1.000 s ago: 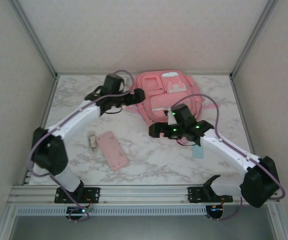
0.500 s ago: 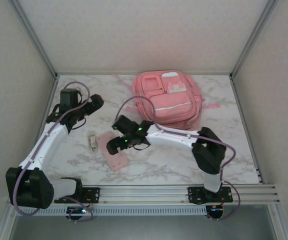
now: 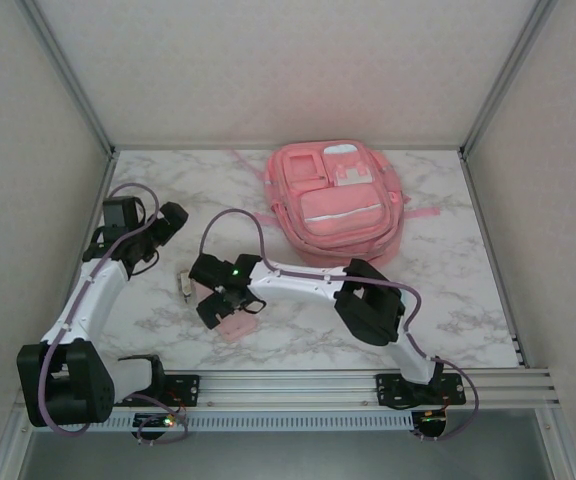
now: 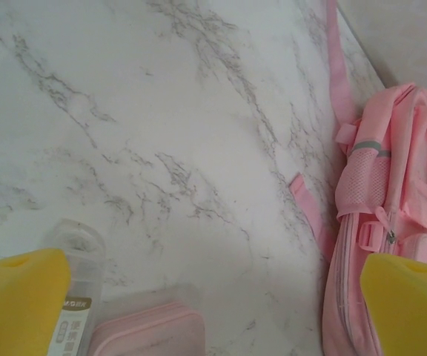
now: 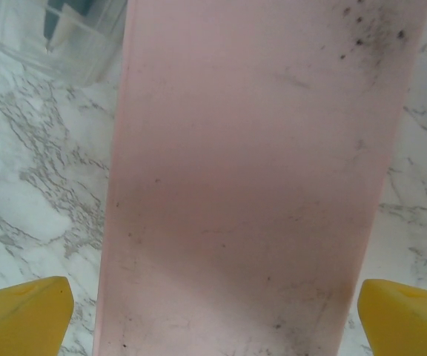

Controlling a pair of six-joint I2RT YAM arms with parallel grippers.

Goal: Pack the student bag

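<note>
1. The right claw [image 3: 211,300] is pictured with its jaws spread fully wide and nothing held. It is poised directly over the pencil case [image 3: 233,322], which lies flat on the table [image 3: 448,300] well apart from the bag [image 3: 336,200], off its near-left corner.
2. The left claw [image 3: 171,217] is likewise wide open and empty, held above bare marble farther to the left of the bag.
3. A missed grasp is the main risk. The case is seen to fill nearly the whole gap between the yellow pads [image 5: 21,315], so a slightly skewed descent could land a pad on the lid instead of beside it, and the case could be pushed or tipped.
4. A clear box [image 3: 183,284] lies just beside the case, on the side away from the bag, and could be knocked if the claw drifts that way.
5. The bag's pockets appear to be zipped shut and nothing is seen inside. Packing is judged to be blocked until an opening is made.
6. The case is closed and its contents are hidden. A dark teal piece is glimpsed through the wall of the clear box.
</note>
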